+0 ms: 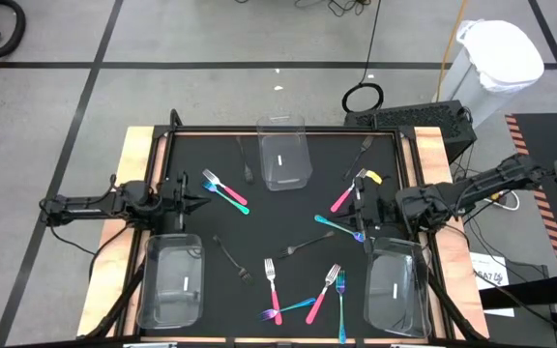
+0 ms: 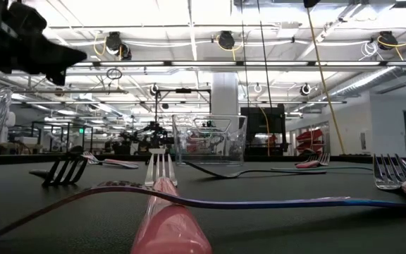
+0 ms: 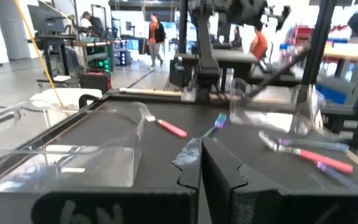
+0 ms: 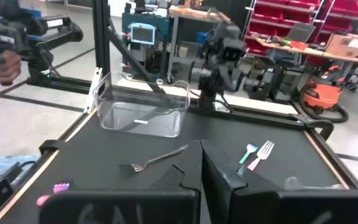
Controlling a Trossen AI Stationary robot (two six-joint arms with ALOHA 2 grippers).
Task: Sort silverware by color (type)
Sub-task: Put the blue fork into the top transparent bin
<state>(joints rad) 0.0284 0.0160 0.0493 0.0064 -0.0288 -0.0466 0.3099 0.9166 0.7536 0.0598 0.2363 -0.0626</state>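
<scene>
Both my left tool [image 1: 197,196] and right tool [image 1: 357,210] sit closed and empty, so I'm eyeing the thin, light, slippery-looking pink-handled fork [image 1: 273,283] mid-handle.

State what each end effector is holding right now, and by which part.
Nothing is held. The left end effector and the right end effector are both shut and empty, above the table; the forks lie loose.

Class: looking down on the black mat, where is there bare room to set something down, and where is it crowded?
Bare: the mat's middle, below the top bin and right of the pink and teal pair. Crowded: the bottom centre, where pink and teal forks cross between the two lower bins.
</scene>
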